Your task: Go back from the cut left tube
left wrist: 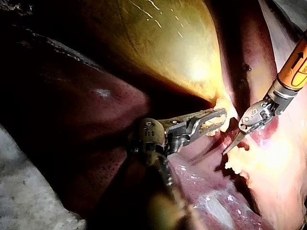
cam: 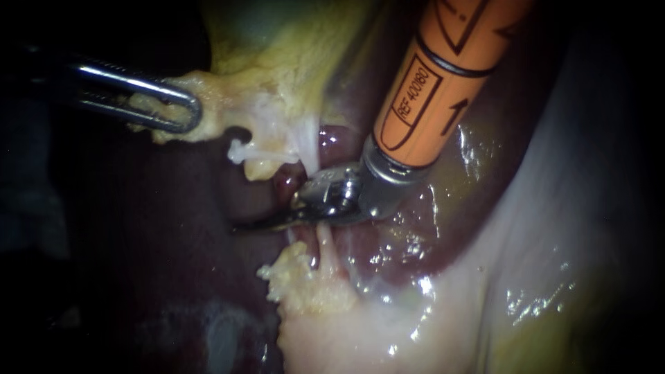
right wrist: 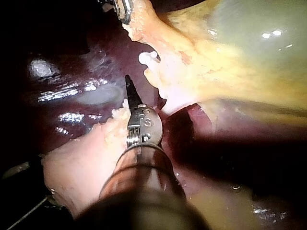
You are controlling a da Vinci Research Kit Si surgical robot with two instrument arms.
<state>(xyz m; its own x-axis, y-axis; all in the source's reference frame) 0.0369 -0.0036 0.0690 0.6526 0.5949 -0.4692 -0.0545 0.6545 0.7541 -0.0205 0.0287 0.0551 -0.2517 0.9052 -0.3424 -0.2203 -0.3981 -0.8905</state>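
Right instrument [cam: 253, 224] jaws are being shown pressed together into one thin dark point with nothing gripped, the tip lying over the liver [cam: 173, 208] near the cut tube [cam: 239, 149] but apart from it. The tube's pale curled stub is being seen hanging from the yellow tissue [cam: 228, 104] beneath the gallbladder [cam: 277, 28]. Left instrument [cam: 183, 107] jaws are being held clamped on that yellow tissue from two sides. This hold is being made plainest in the left wrist view, where the tissue is being seen through the windowed jaws of the left instrument [left wrist: 216, 117], while the stub itself cannot be made out there. The gallbladder [left wrist: 158, 43] is being displayed in that view as a broad golden dome, which is barely being offered by the endoscope. In the right wrist view the right instrument [right wrist: 130, 88] is being seen from behind as a single closed point aimed toward the stub [right wrist: 146, 58], with only a sliver of the left instrument [right wrist: 123, 8] being caught at the far edge. A lump of pale fatty tissue [cam: 301, 280] is being shown just beside the right instrument's wrist. Much of the tissue behind is being hidden in the endoscope view by the orange sleeve [cam: 443, 76] of the right shaft, and in the right wrist view by that same shaft. Dark printed marks are being carried on the sleeve.
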